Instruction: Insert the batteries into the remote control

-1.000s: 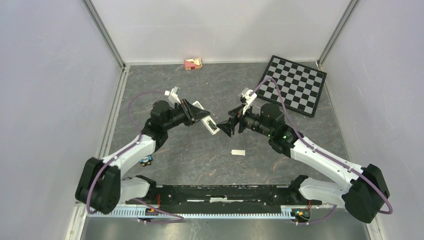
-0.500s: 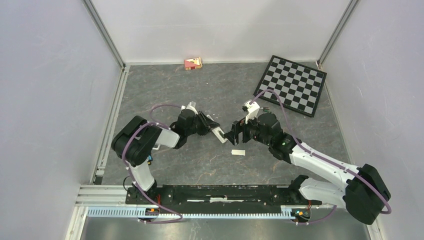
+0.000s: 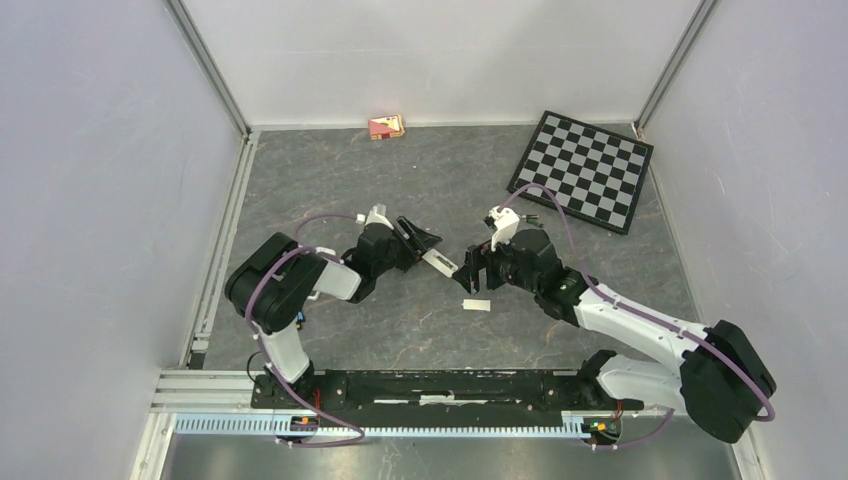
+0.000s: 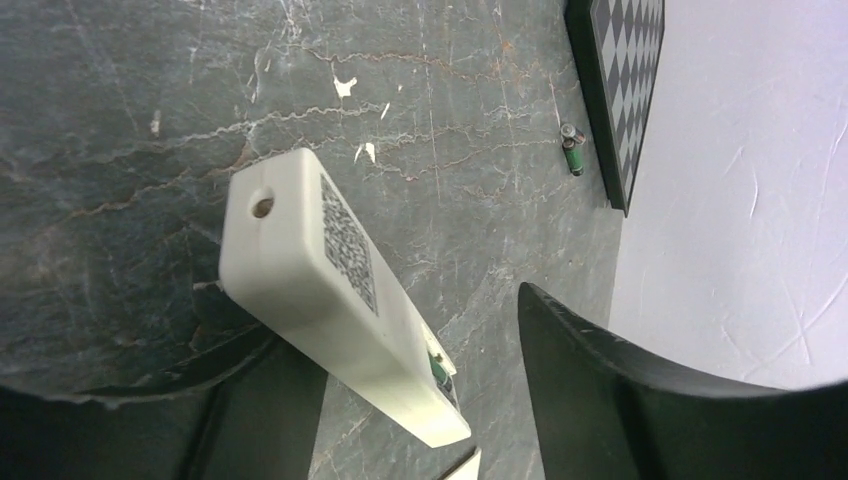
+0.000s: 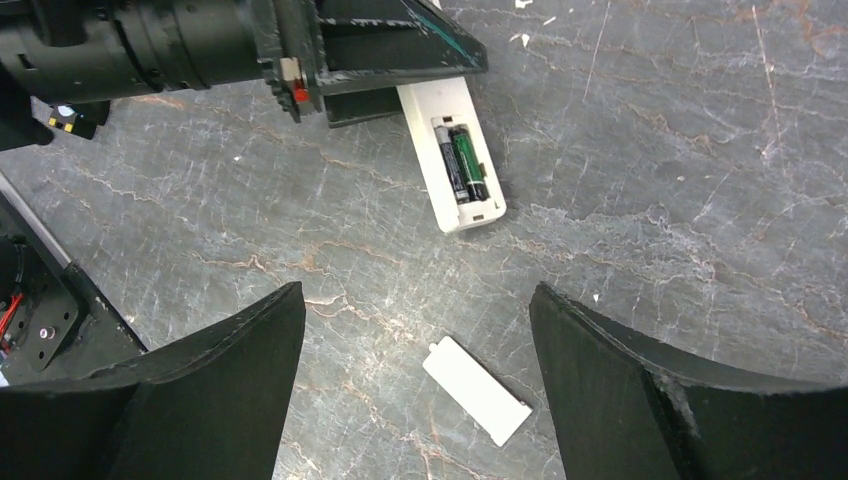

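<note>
Against the marbled grey tabletop (image 3: 330, 170) I see the boxy white remote (image 5: 437, 100), batteries (image 5: 460, 160) seated, flat cover (image 5: 476, 390) loose beside it, left gripper (image 3: 425, 247) parted around it, right gripper (image 5: 418, 295) wide.

top camera looks down from above and behind, while 2 close wrist cameras both face the remote (image 4: 330, 300).

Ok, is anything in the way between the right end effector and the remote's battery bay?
Nothing visible does. The right end effector is open above the table, and the remote is just beyond with its bay uncovered, two batteries already seated.
</note>
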